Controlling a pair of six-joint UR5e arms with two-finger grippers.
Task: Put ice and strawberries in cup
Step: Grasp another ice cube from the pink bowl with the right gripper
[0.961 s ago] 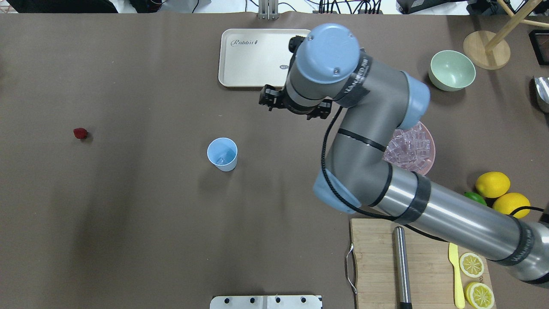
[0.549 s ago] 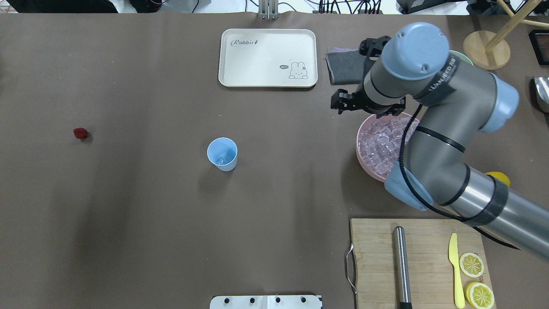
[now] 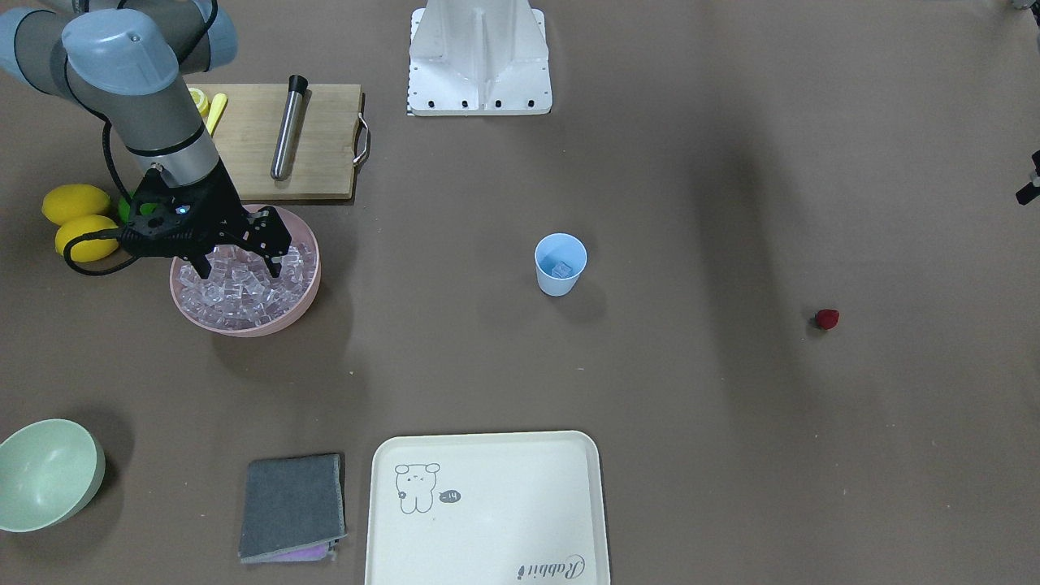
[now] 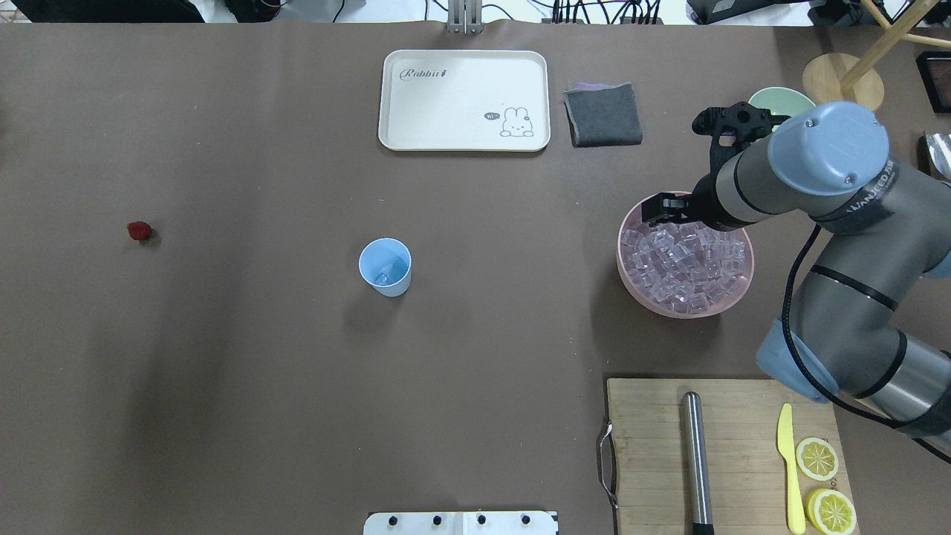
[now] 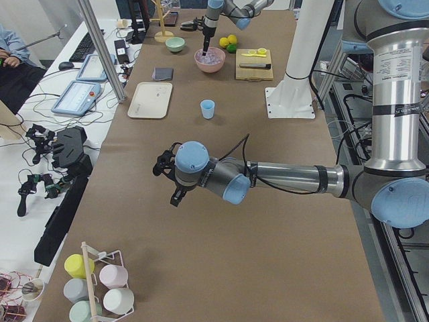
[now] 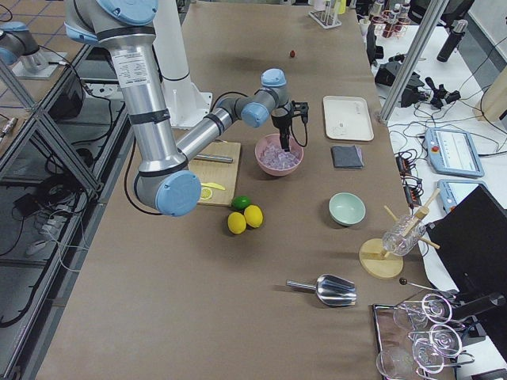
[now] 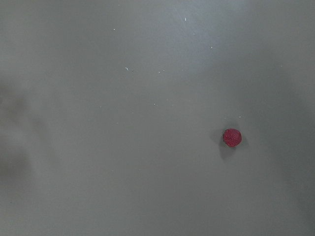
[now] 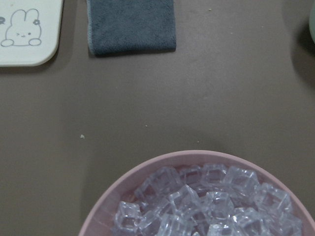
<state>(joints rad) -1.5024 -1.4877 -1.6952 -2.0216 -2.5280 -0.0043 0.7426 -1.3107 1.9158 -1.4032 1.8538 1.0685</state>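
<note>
- The robot's right gripper (image 3: 236, 266) hangs over a round pink bowl (image 4: 621, 256) heaped with small clear ice cubes (image 4: 683, 260). Its jaws are spread wide and hold nothing, with the fingertips still well above the pile.
- The step in hand reads as fetching ice. The small light blue plastic cup (image 4: 384, 266) stands alone mid-table, well apart from the bowl, with what looks like one cube at its bottom.
- The next move calls for the jaws to close on a single cube without scattering its slippery neighbours, then a long carry across to the cup.
- The tiny dark red strawberry (image 4: 139, 230) lies on bare table far out on the robot's left, well apart from the cup, and the left wrist camera looks straight down on it. The left gripper (image 5: 174, 194) hovers over that end. Its jaws are wide apart.
- The brown-covered table (image 4: 223, 371) also carries:
  - a cream rectangular tray with a rabbit drawing (image 4: 461, 100)
  - a folded grey cloth (image 4: 602, 114)
  - a pale green bowl (image 3: 45, 471)
  - a wooden chopping board (image 4: 646, 446) bearing a steel cylinder (image 4: 696, 461), a yellow knife (image 4: 789, 475) and lemon halves (image 4: 817, 458)
  - two whole lemons (image 3: 77, 203) and a green lime (image 6: 241, 203), near the pink bowl
- Around it is a lab, with a side bench of tablets (image 6: 455, 152), a rack of pastel cups (image 5: 94, 288), a metal scoop (image 6: 325, 290) and glassware (image 6: 420, 332).
</note>
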